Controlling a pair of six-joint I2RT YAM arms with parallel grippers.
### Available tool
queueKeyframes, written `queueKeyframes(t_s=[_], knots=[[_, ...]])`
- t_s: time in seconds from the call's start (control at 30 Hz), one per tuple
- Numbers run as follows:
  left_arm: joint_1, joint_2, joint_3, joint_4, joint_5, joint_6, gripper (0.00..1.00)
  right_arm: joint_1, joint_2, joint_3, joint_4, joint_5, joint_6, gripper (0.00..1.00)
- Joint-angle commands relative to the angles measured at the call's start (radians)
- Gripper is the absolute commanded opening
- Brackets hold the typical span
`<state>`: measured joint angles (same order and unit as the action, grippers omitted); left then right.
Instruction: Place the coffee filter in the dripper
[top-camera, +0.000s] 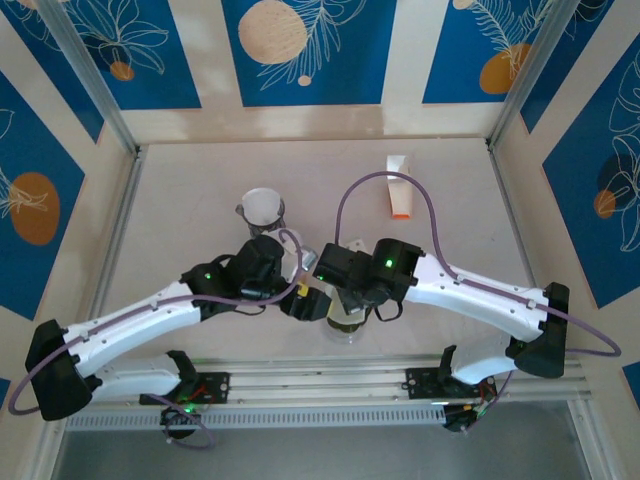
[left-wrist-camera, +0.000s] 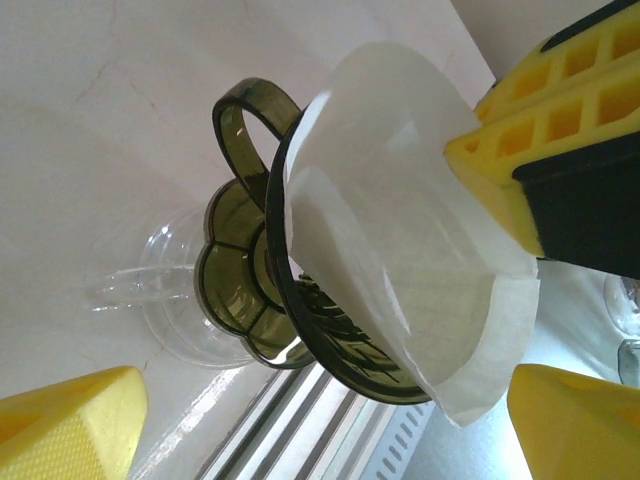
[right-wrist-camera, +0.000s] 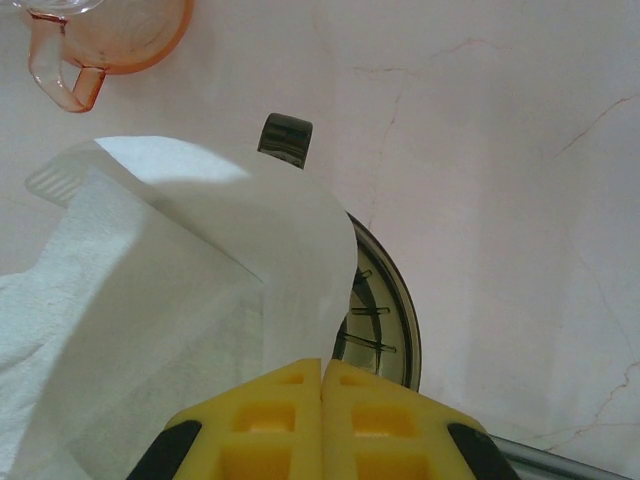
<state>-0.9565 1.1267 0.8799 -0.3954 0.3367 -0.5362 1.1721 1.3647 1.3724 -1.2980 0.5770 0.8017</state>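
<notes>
1. The top external view was bright and evenly lit from overhead. The pale table (top-camera: 200, 200) carried only faint, soft shadows close under the arms.
2. Fine detail in that view was slightly soft.
3. In the left wrist view, the coffee filter (left-wrist-camera: 400, 200) was softly shaded. The near yellow fingers (left-wrist-camera: 70, 425) were out of focus, and bluish-white glare washed out the lower right corner.
4. In the right wrist view, a grey shadow lay across the filter's (right-wrist-camera: 200, 300) lower part, while its upper edge was brightly lit.

table (top-camera: 200, 180): pale marble | glass cup (top-camera: 262, 207) | orange-white packet (top-camera: 400, 187) | clear carafe (left-wrist-camera: 168, 310)
</notes>
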Motion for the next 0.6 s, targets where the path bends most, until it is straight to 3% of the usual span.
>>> queueKeyframes(t_s=[0.0, 0.23, 0.4, 0.57], knots=[[-0.011, 0.018, 0.031, -0.058, -0.056, 0.03, 0.89, 0.002, -0.029, -0.018, -0.001, 0.009, 0.03, 0.0], [-0.012, 0.025, 0.037, -0.079, -0.079, 0.029, 0.8, 0.0, -0.077, -0.05, 0.017, 0.015, 0.046, 0.04], [-0.013, 0.028, 0.042, -0.082, -0.093, 0.025, 0.79, -0.006, -0.143, -0.071, 0.034, 0.022, 0.06, 0.33], [-0.013, 0.033, 0.041, -0.074, -0.098, 0.023, 0.8, -0.074, -0.195, -0.126, 0.08, -0.079, 0.045, 0.44]])
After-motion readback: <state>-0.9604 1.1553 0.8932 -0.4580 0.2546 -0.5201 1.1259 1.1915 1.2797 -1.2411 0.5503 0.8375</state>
